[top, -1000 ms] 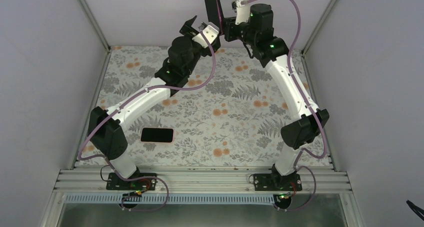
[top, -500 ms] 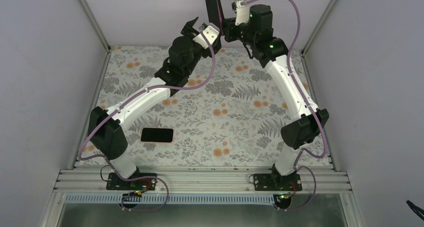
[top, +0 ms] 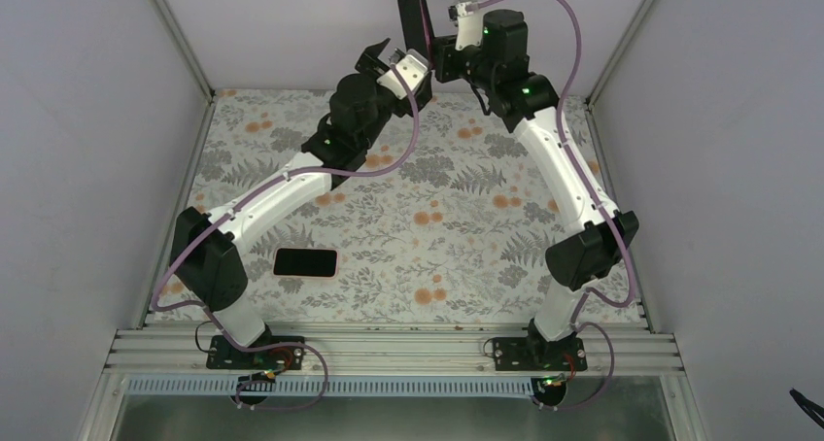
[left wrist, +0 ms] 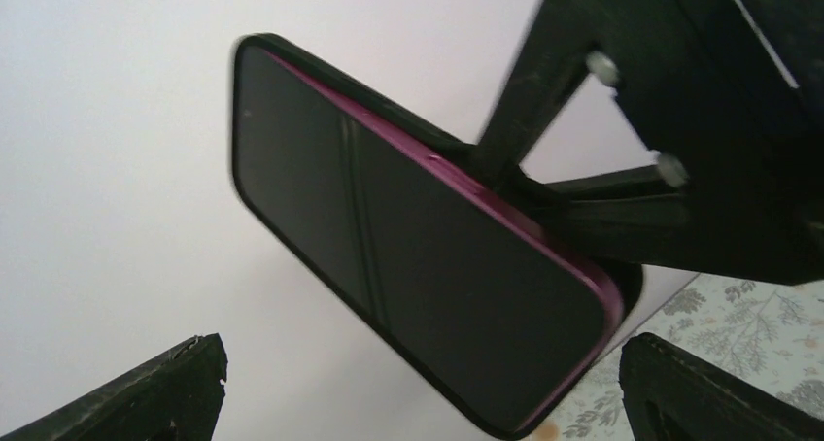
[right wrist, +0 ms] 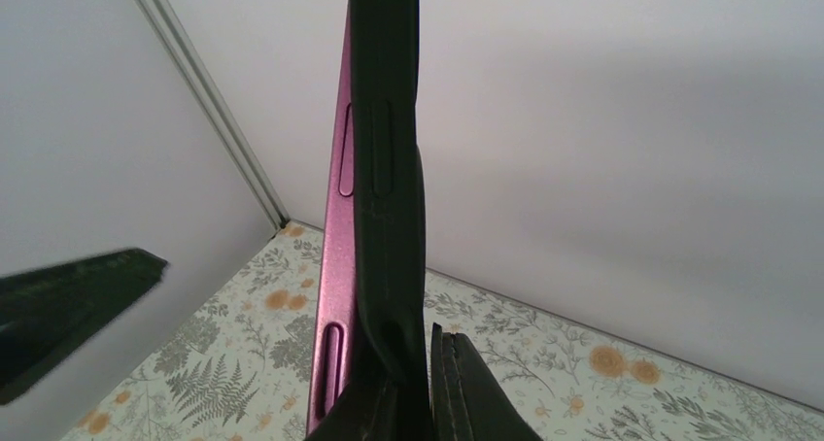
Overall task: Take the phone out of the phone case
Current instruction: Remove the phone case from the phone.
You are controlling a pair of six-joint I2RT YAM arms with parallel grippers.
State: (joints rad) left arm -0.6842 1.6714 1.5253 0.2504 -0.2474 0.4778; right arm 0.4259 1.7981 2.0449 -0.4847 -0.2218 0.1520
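My right gripper [top: 434, 45] is raised high by the back wall. It is shut on the black phone case [top: 414, 16] and holds it upright. In the right wrist view the magenta phone [right wrist: 335, 266] stands partly peeled away from the black case [right wrist: 387, 169], which is pinched between my fingers [right wrist: 476, 392]. In the left wrist view the phone's dark screen [left wrist: 389, 256] faces me, with the magenta edge and the case behind it. My left gripper [top: 374, 56] is open just left of and below the phone, not touching it; its fingertips [left wrist: 165, 392] show at the bottom corners.
A dark flat phone-like slab [top: 305, 262] lies on the floral tabletop [top: 437, 237] near the left arm's base. Grey walls and metal frame posts [top: 177, 33] enclose the table on three sides.
My left gripper has shifted slightly closer to the held phone. The right arm and the phone have barely moved.
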